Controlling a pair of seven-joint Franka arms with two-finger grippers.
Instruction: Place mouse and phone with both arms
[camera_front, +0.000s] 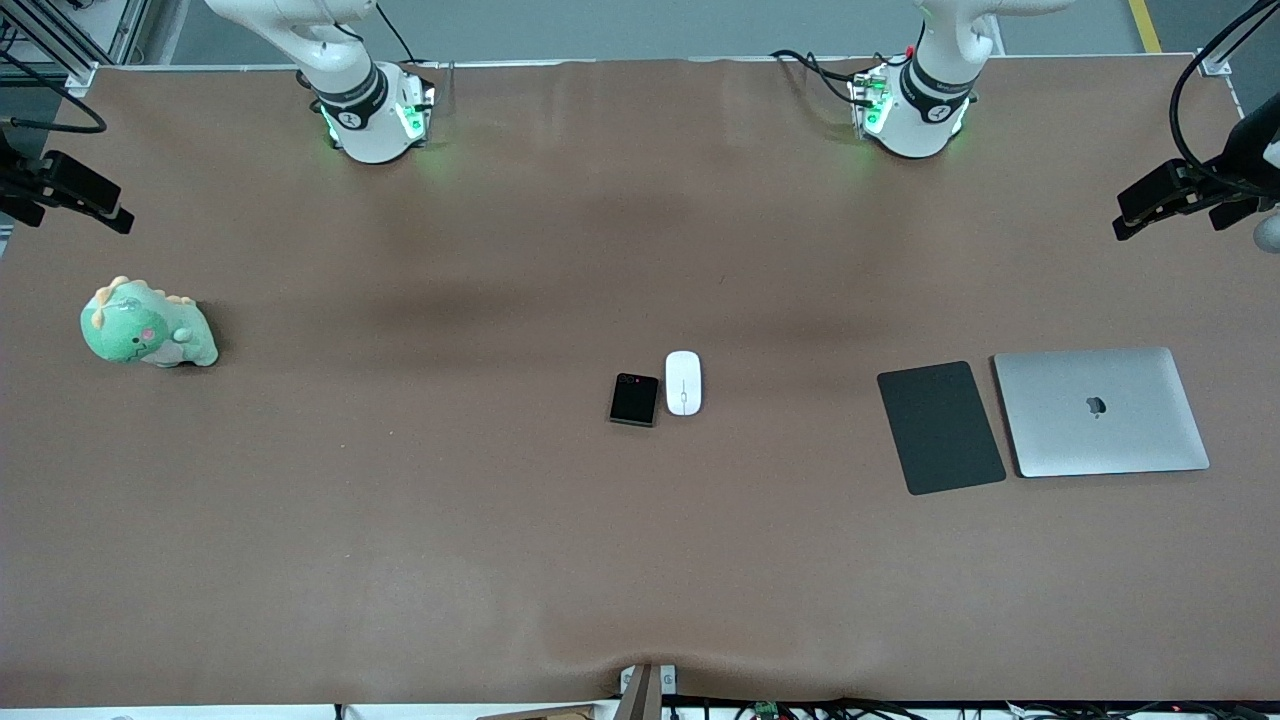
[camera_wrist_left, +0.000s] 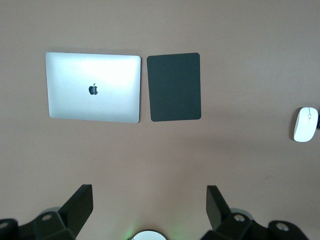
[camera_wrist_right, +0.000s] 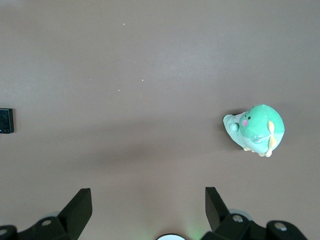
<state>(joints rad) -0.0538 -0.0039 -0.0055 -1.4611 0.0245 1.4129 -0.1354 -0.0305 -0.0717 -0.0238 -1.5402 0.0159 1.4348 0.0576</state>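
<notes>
White mouse (camera_front: 683, 383), black phone (camera_front: 634, 400), dark grey pad (camera_front: 940, 427), silver laptop (camera_front: 1100, 411) — green, pink-cheeked plush (camera_front: 147, 325) — on brown table (camera_front: 500, 520).

Plush dinosaur (camera_front: 147, 325), grey pad (camera_front: 940, 427), laptop (camera_front: 1100, 411)

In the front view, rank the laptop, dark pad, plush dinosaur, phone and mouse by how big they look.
1. Laptop
2. Dark pad
3. Plush dinosaur
4. Phone and mouse: too alike to rank.

White mouse (camera_front: 683, 382) just beside black phone (camera_front: 634, 400), mid-table.
</notes>
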